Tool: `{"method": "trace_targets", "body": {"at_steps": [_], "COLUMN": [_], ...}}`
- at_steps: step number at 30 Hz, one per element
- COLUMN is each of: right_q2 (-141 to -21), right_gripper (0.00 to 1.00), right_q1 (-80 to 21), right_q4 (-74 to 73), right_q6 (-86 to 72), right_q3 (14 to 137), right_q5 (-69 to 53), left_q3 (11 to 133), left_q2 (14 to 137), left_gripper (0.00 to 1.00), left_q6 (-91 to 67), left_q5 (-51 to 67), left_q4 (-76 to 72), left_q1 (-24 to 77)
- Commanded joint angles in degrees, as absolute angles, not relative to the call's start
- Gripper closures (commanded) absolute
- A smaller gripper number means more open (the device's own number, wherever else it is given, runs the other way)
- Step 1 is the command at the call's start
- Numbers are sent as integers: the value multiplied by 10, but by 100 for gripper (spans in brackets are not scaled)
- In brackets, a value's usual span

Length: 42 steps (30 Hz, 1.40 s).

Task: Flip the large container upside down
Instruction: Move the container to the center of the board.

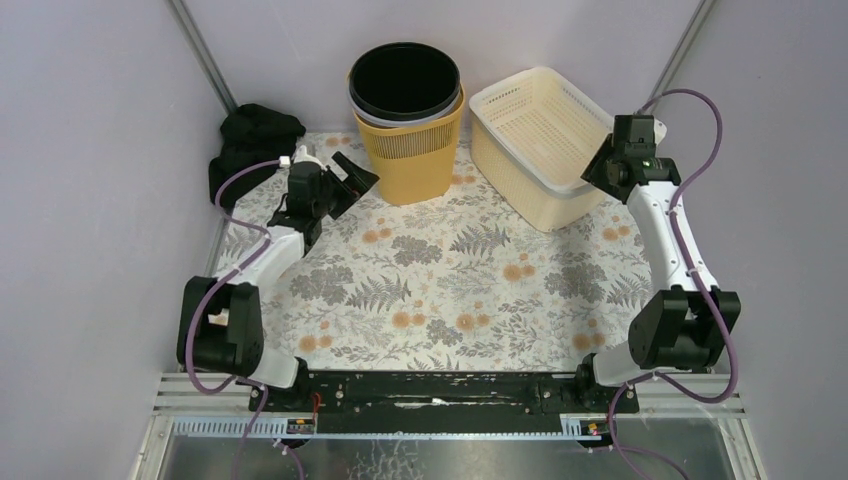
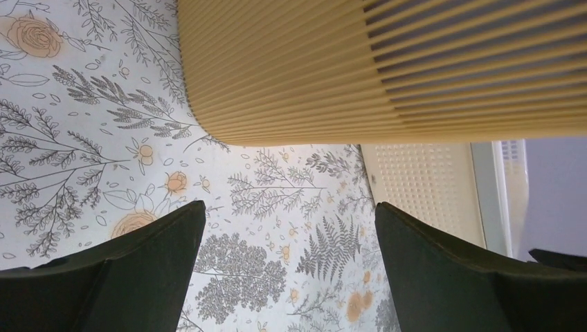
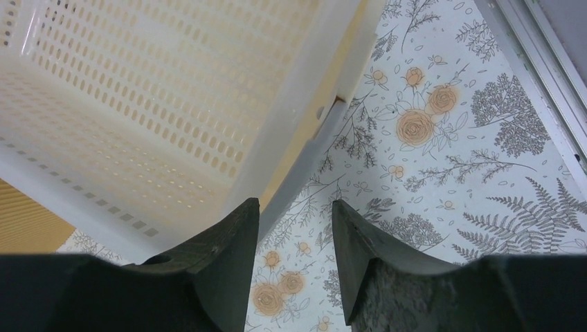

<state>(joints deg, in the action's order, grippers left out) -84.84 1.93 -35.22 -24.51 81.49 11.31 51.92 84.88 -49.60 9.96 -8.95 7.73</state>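
Observation:
A cream perforated basket (image 1: 540, 140) stands at the back right, upright with its mouth up. It fills the upper left of the right wrist view (image 3: 138, 90). A yellow ribbed bin (image 1: 412, 150), with a white bin and a black bin (image 1: 405, 80) nested in it, stands at the back centre. My right gripper (image 1: 603, 166) is open and empty beside the basket's right rim, which lies just ahead of its left finger; the gripper also shows in the right wrist view (image 3: 295, 204). My left gripper (image 1: 352, 180) is open and empty just left of the yellow bin (image 2: 360, 69); it also shows in the left wrist view (image 2: 288, 207).
A black cloth (image 1: 255, 135) lies at the back left corner behind the left arm. The floral mat (image 1: 450, 280) covers the table. Grey walls close in on both sides, and a metal rail (image 3: 547, 69) runs along the mat's right edge.

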Motion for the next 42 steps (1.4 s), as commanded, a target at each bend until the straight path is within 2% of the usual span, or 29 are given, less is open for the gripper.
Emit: {"method": "trace_targets", "body": {"at_steps": [1, 7, 18, 23, 29, 32, 34, 36, 38, 42], "right_q2": [-874, -907, -936, -950, -951, -950, -942, -925, -906, -863], "right_gripper": [51, 59, 61, 72, 78, 69, 53, 44, 41, 40], "right_q1": [22, 22, 22, 22, 23, 24, 24, 24, 24, 24], "right_q4": [-343, -351, -363, -374, -374, -368, -354, -337, -321, -284], "right_q6": [-258, -266, -258, -248, -243, -246, -246, -248, -250, -254], "right_q3": [859, 893, 921, 943, 942, 934, 923, 909, 900, 886], "right_q5": [134, 134, 130, 133, 152, 140, 124, 108, 96, 47], "left_q3": [495, 481, 477, 477, 481, 481, 482, 483, 483, 483], "left_q2": [817, 803, 798, 799, 796, 796, 797, 796, 794, 789], "left_gripper": [0, 0, 0, 0, 0, 0, 0, 0, 0, 0], "left_q6": [-477, -474, -466, -465, -461, -460, -459, -458, -457, -455], "left_q5": [105, 118, 130, 134, 136, 135, 136, 138, 138, 136], "left_q4": [-75, -72, -71, -71, -67, -66, -65, -64, -63, -57], "left_q1": [81, 81, 81, 80, 80, 80, 80, 80, 80, 80]}}
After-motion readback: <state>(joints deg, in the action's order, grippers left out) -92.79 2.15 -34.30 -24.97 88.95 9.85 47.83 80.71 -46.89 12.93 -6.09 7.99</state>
